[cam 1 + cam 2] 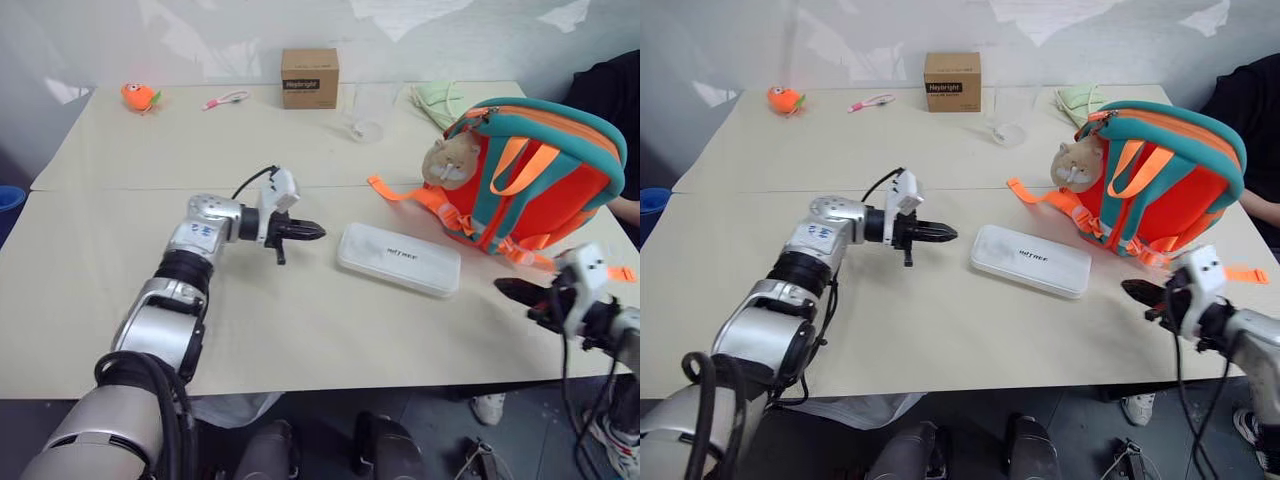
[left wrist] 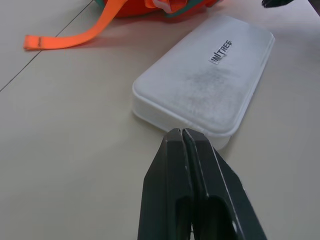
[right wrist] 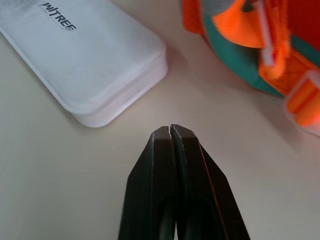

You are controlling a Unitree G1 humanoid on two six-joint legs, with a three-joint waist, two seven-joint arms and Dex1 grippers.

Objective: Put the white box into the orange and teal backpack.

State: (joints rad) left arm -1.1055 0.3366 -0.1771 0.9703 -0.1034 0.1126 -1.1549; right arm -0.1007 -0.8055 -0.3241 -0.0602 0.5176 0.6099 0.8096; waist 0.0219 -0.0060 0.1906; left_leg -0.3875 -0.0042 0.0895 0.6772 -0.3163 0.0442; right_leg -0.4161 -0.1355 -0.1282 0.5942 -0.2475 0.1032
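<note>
Left wrist view has the left end effector [image 2: 182,134] pinched fully closed on nothing, its tip just short of the white box [image 2: 210,85]. Right end effector [image 3: 171,129] is likewise closed and empty, near the box's other end. Box lies flat on the worktop [image 1: 300,320]; the orange and teal backpack [image 1: 545,180] stands just beyond, to its right.

Two beige tables [image 1: 300,150] pushed together — white wall [image 1: 200,40] behind.
</note>
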